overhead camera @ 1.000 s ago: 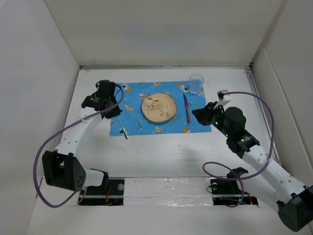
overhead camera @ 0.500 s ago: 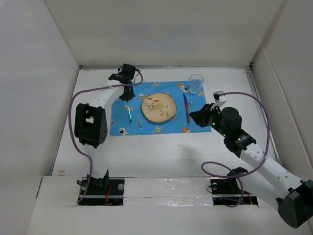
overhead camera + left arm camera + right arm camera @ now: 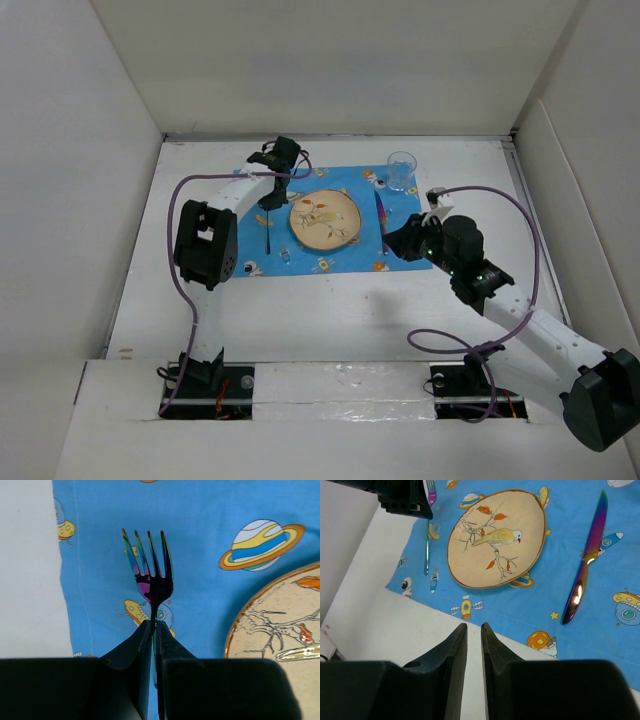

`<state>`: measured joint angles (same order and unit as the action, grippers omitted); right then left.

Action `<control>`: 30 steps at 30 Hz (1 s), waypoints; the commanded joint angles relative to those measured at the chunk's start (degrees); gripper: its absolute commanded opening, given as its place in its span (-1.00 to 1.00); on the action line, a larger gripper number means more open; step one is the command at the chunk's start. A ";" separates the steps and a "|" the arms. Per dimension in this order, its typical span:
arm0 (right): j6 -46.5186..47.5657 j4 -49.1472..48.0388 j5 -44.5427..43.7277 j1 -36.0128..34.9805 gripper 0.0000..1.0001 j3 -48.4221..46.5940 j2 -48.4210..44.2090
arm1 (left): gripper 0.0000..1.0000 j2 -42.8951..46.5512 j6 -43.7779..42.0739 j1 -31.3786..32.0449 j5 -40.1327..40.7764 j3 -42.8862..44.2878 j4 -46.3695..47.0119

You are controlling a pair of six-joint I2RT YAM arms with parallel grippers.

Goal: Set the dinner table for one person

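While the left pincer (image 3: 152, 624) clamps it, the fork (image 3: 152, 584) clears the plate (image 3: 280, 625).

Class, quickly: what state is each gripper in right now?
Left gripper: closed on the fork.
Right gripper: slightly open, holding nothing.

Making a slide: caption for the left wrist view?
Left tool shut on a fork over the blue mat, beside the plate.
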<state>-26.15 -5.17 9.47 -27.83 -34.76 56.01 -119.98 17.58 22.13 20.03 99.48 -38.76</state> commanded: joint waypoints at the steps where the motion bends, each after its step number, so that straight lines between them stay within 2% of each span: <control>1: 0.84 -3.62 -0.51 -0.38 -0.53 -1.45 0.15 | -1.00 1.42 -0.97 0.72 5.10 2.03 -2.19; 11: 0.84 -3.36 0.46 -0.38 -0.53 -1.98 1.03 | -1.00 -1.92 -0.53 1.34 5.28 1.59 -1.84; 21: 0.84 -3.80 2.12 -0.91 -0.52 -2.41 2.17 | -1.00 -5.96 0.26 1.34 3.70 5.19 -2.02; 26: 1.10 -3.27 1.68 -0.91 -0.51 -2.59 2.61 | -1.00 -7.28 0.61 1.34 5.89 6.08 -3.07; 30: 1.10 -3.44 0.19 -1.43 -0.51 -2.50 2.61 | -0.68 -7.28 0.43 1.34 8.79 5.64 -3.86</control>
<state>-25.93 -5.61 10.31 -28.60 -34.89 58.74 -127.79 17.39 23.42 25.30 103.53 -40.69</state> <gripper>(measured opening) 0.243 0.143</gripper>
